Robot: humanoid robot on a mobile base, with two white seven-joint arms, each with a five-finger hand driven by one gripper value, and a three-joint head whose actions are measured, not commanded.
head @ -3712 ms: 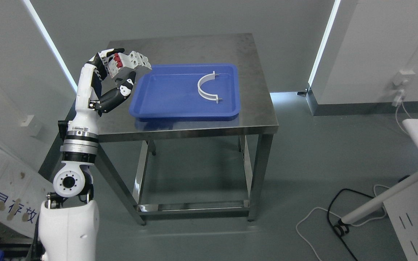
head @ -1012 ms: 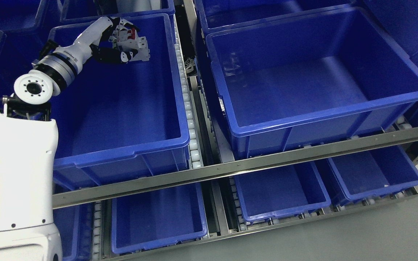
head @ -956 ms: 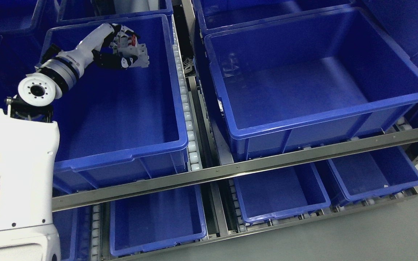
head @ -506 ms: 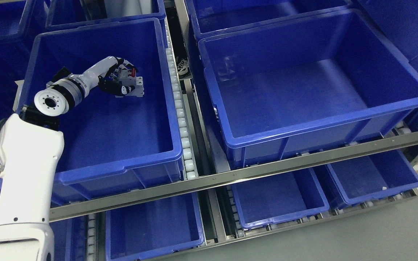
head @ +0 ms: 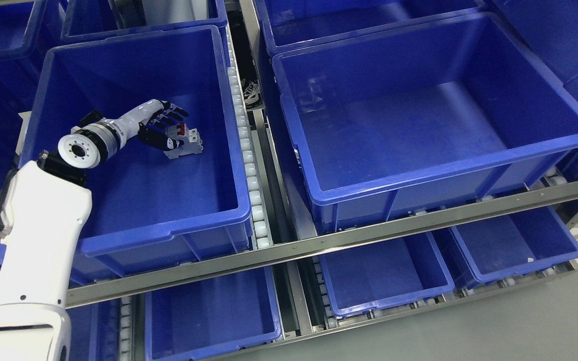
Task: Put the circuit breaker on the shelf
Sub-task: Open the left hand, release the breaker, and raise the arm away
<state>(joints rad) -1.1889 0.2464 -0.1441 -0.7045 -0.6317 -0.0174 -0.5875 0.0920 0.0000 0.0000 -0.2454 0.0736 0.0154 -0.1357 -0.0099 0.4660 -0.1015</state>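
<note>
The circuit breaker (head: 186, 143), white-grey with a red switch, lies on the floor of the upper-left blue bin (head: 133, 38) on the shelf. My left hand (head: 175, 129) reaches down into this bin from the lower left. Its fingers (head: 173, 111) are spread out just above and behind the breaker, and the thumb sits beside the breaker's left end. The hand looks open, no longer wrapped round the breaker. My right arm is out of view.
A large blue bin (head: 444, 168) stands to the right on the same level. A roller track (head: 249, 165) runs between the two bins. The steel shelf rail (head: 329, 244) crosses in front, with more blue bins (head: 384, 296) on the level below.
The view went from the steel table to the shelf. My left hand came down into the left bin with the breaker; its fingers have now uncurled and the breaker rests on the bin floor.
</note>
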